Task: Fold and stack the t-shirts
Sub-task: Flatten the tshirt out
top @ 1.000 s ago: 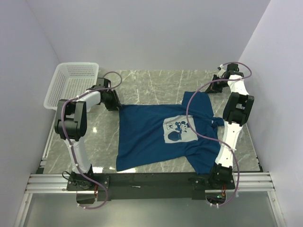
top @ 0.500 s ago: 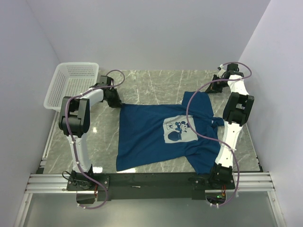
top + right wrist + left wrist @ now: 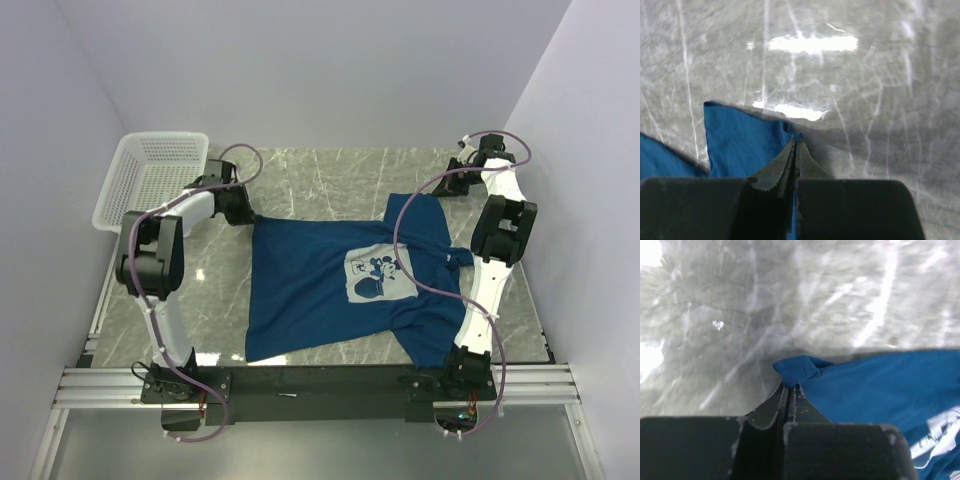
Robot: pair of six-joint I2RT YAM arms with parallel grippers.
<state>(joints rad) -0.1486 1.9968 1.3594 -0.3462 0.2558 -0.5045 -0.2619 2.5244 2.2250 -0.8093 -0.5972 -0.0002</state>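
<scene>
Surface: a grey marbled counter (image 3: 330,175), glossy, with lamp glare seen in the wrist views.
Room: plain pale walls on three sides; a white mesh basket (image 3: 150,180) is set at the far left corner.
T-shirt (image 3: 310,290): spread flat mid-counter, print side up, long axis run left to right; the right end is rumpled.
Print (image 3: 380,275): a pale square with a cartoon figure; no lettering can be read.
Left tool (image 3: 789,388): pinched on the shirt's far left corner.
Right tool (image 3: 796,141): pinched on the shirt's far right edge.
</scene>
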